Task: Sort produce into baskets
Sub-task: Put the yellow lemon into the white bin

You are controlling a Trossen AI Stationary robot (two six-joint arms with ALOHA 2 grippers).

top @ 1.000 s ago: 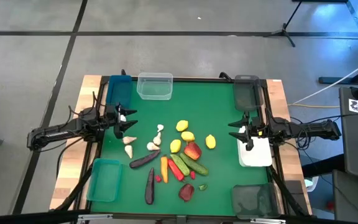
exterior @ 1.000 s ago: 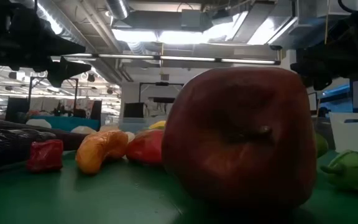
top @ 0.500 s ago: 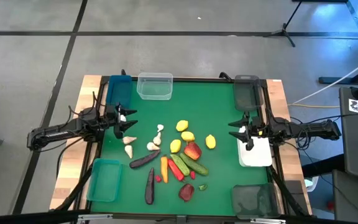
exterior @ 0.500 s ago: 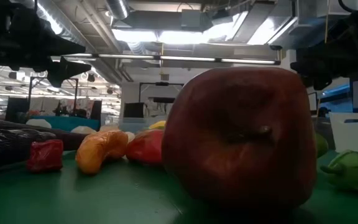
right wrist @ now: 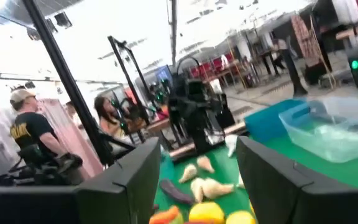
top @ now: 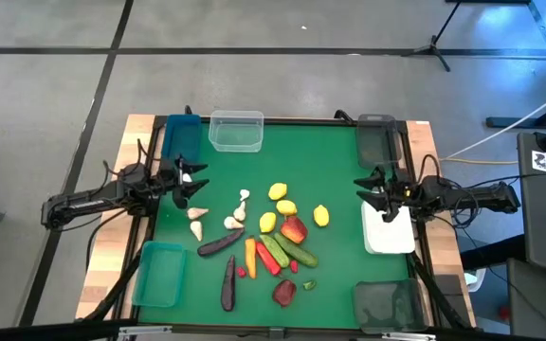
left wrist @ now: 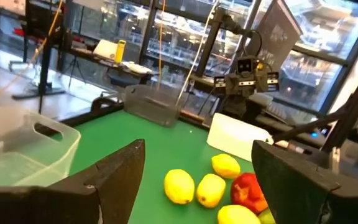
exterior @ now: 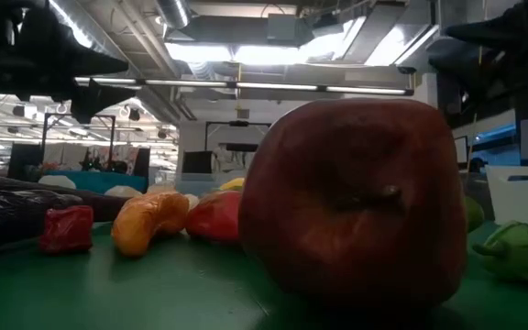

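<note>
The produce lies in a loose pile mid-table: lemons (top: 279, 192), a red apple (top: 294, 228), garlic (top: 244, 197), eggplants (top: 221, 244), cucumbers (top: 297, 251), a carrot (top: 250, 252) and a dark red apple (top: 283, 293), which looms large in the low view (exterior: 356, 202). Baskets stand along the edges: blue (top: 182, 135), clear (top: 236, 131), dark (top: 377, 140), white (top: 390, 230), teal (top: 159, 274), dark (top: 389, 305). My left gripper (top: 195, 187) is open and empty, left of the garlic. My right gripper (top: 368, 189) is open and empty, above the white basket's far end.
Bare green mat lies between the pile and the far baskets. Wooden table borders run along the left and right sides. People stand in the room beyond the table in the right wrist view (right wrist: 30, 130).
My right gripper has risen and tipped upward, shifting slightly toward the table's far edge, still open and empty. The produce and baskets have stayed where they were.
</note>
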